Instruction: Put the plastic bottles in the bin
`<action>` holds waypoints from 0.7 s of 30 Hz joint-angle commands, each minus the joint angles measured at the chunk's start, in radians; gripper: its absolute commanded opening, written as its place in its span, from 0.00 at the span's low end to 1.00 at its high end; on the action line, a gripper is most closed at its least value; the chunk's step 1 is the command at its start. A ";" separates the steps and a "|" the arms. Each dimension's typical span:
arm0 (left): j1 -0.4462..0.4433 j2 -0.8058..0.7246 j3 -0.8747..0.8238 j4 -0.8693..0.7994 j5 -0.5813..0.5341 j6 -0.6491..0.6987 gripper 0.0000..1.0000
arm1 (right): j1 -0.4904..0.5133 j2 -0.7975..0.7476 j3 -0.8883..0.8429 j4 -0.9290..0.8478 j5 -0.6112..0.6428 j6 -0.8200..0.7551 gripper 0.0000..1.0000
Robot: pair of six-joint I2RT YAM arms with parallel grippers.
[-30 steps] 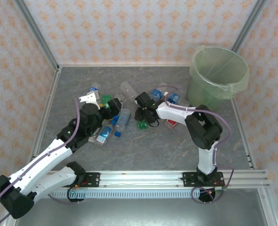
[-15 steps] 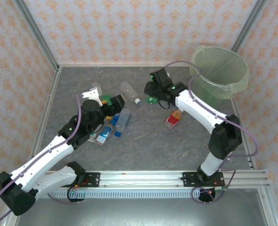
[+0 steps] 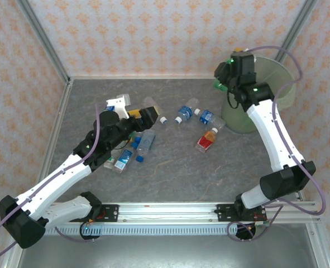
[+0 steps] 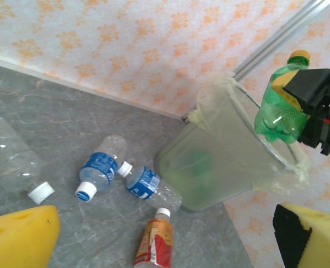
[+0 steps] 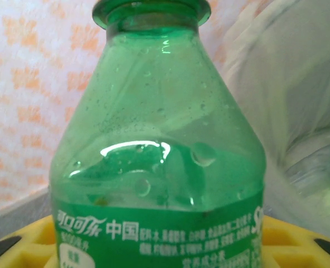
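Nearest the arms, the front strip of the table is bare and offers the most free room. Just beyond it, the left gripper hangs wide open and empty over a pile of blue-labelled bottles. A careless descent there could nudge the round bottles and send them rolling apart. In the middle lie a red-orange bottle and two clear ones, close to the foot of the bin. Farthest off, the right gripper is clamped on a green bottle, held at the bin's left rim. It looks barely over the opening, so letting go now might bounce it off the rim or the bag liner and onto the table. The bin crowds the right wall, leaving little room behind it.
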 commanded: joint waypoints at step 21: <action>-0.021 0.010 0.035 0.031 0.029 0.040 0.99 | -0.334 0.025 -0.024 -0.021 0.010 -0.079 0.45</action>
